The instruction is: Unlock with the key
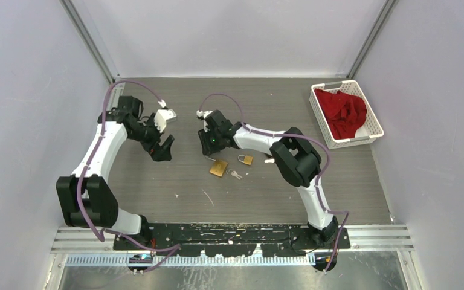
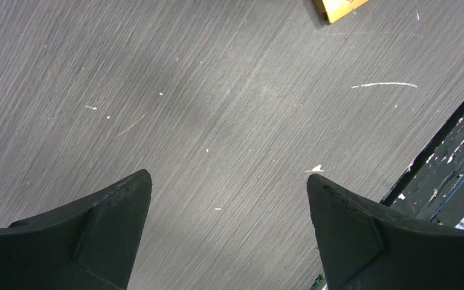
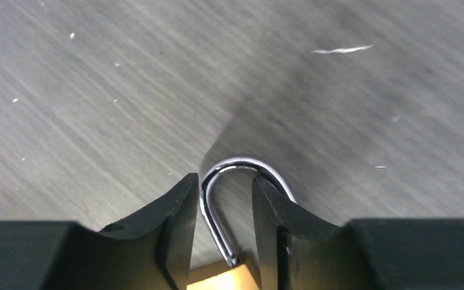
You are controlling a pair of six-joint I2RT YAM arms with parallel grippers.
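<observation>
1. The right claw (image 3: 225, 179) is low over the counter (image 1: 175, 205) near its middle, its two fingers (image 3: 178, 232) narrowly parted.
2. In the right wrist view, those fingers straddle one leg of the steel shackle (image 3: 212, 208) of a brass padlock (image 3: 223, 279). The leg runs along the inner edge of one finger, with clear space to the other, so the claw is not pinching it. The shackle's other leg passes behind the second finger.
3. The loop of the shackle arches just past the fingertips. The brass body lies back between the finger roots, at the bottom edge of that view.
4. From above, this padlock (image 1: 219, 168) lies flat, just on the near side of the right claw (image 1: 208, 145), shackle end toward it.
5. The key (image 1: 235, 174) lies on the counter just beside the padlock's body, on the side away from the left arm and apart from both claws.
6. A smaller padlock (image 1: 245, 159) lies near the key, close to the right forearm.
7. The left claw (image 2: 228, 176) is spread wide and holds nothing, over bare counter. Only a corner of the brass body (image 2: 338, 7) shows at the top edge of its wrist view.
8. From above, the left claw (image 1: 164, 148) is to the left of the right claw, the two apart.
</observation>
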